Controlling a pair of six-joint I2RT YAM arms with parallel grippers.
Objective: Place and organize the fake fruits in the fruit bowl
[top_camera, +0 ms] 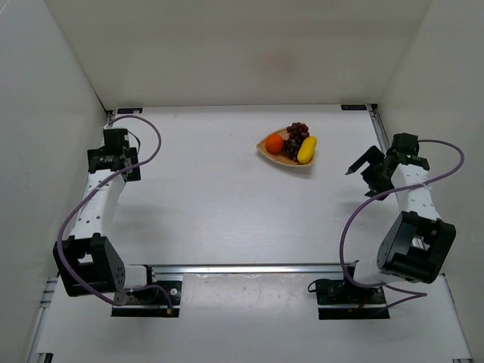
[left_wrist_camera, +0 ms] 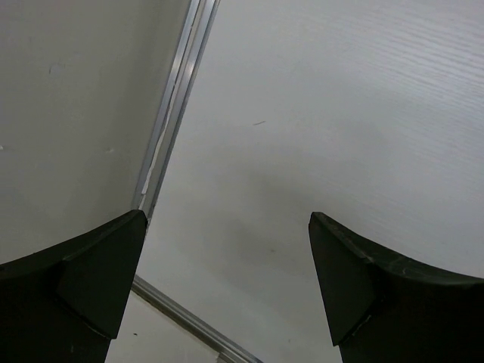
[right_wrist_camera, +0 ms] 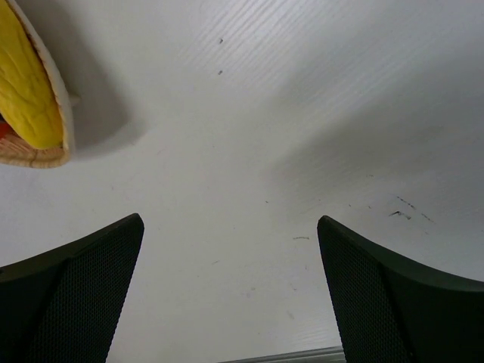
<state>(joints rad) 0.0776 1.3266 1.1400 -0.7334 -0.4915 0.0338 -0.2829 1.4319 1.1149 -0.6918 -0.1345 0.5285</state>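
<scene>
Toward the far right of the white table (top_camera: 212, 212), a shallow tan rounded-triangle bowl (top_camera: 290, 162) holds a small round orange (top_camera: 274, 143), a dark purple grape bunch (top_camera: 297, 134) and a short yellow oblong (top_camera: 306, 150). Right gripper (right_wrist_camera: 231, 219): near the bowl's right side, fingers spread over bare table. Left gripper (left_wrist_camera: 227, 219): at the table's left edge, fingers likewise spread.

bowl (right_wrist_camera: 34, 157): cropped by the right wrist view's left edge
banana (right_wrist_camera: 26, 91): cropped by the same edge
orange (right_wrist_camera: 3, 130): only a sliver showed
</scene>
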